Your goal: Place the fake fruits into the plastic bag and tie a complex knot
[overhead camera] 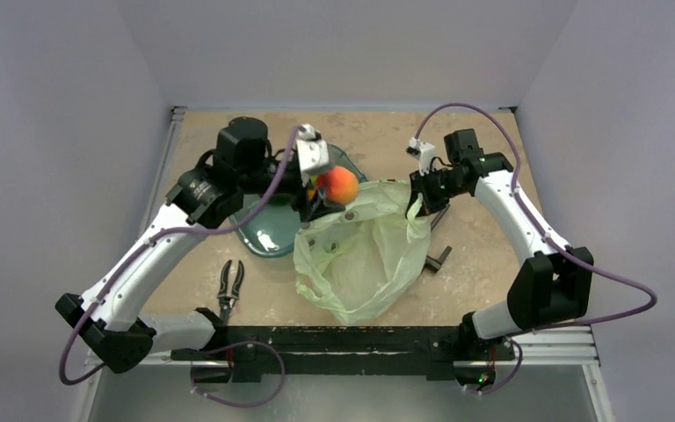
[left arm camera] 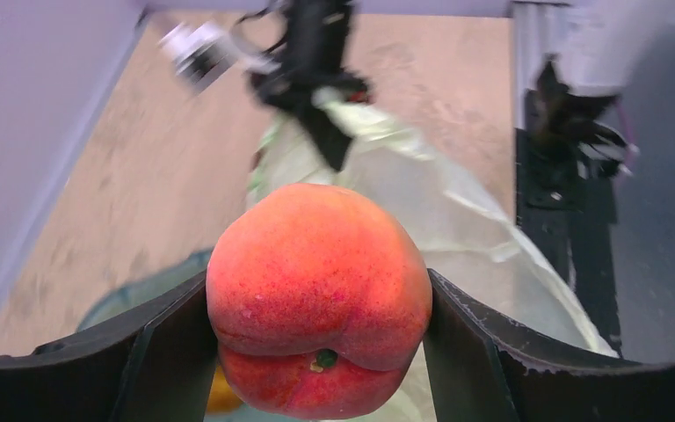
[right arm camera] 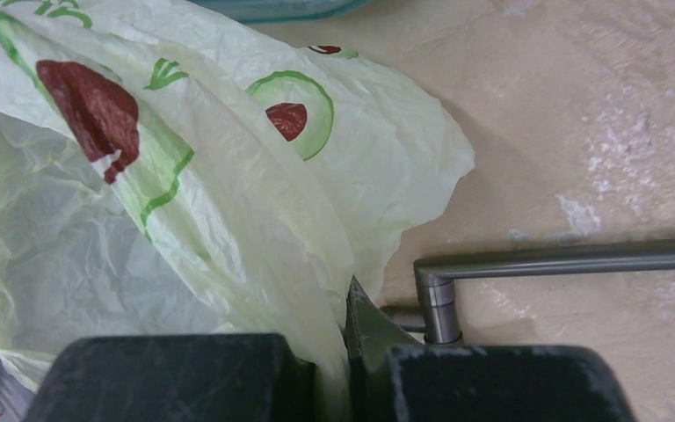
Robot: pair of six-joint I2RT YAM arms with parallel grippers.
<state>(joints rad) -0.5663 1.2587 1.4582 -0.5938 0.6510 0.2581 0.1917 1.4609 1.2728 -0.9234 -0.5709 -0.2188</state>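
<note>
snugly between the left jaws, the peach (left arm camera: 319,299)

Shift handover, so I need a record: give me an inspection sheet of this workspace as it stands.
Surface: tan tabletop, mottled with pale patches.
Job's things: peach held near the far edge of the plastic bag, which lies crumpled mid-table; other fruits not clearly seen.
Clutter: pliers near the left arm; teal tub left of the bag; bent metal bar beside the bag's right edge.
Claws: left claw closed around the peach; right claw shut on the bag's edge.
Cables: purple cables loop off both arms.
Surroundings: plain pale walls on three sides.
</note>
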